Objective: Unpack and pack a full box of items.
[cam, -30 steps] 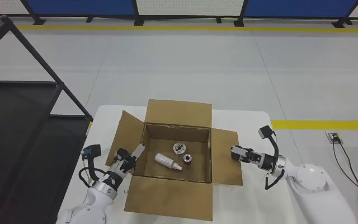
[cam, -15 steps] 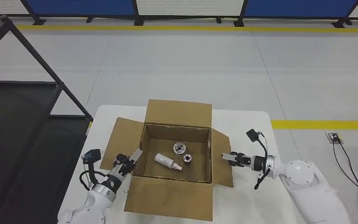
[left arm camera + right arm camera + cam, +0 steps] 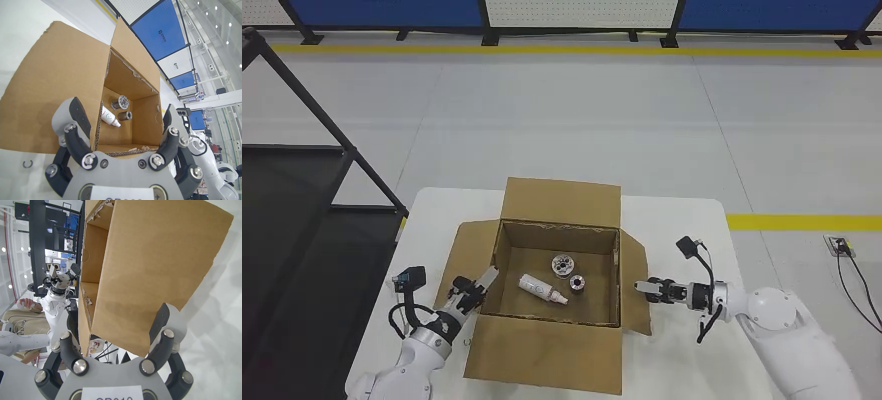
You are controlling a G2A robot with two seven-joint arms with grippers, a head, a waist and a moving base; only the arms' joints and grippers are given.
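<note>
— Right arm (image 3: 722, 298) has pushed in at 3 o'clock of the mid-bench box (image 3: 562, 205), pressing that flap (image 3: 634, 255) down; jaws wide.
— Left arm (image 3: 432, 335) at 8 o'clock, jaws wide too. Press both flaps evenly, I'd say.

Logo print on a blue wall panel (image 3: 160, 36) and a white panel (image 3: 175, 66); tiny unreadable lettering on the white bottle (image 3: 108, 117); cut-off wrist label (image 3: 112, 393).

Box (image 3: 547, 355) open on top, floor mostly bare. Bottle (image 3: 539, 289) and metal parts (image 3: 564, 264) cluster mid-floor. Left flap (image 3: 464, 262) and right flap (image 3: 635, 285) hang open at the sides.
</note>
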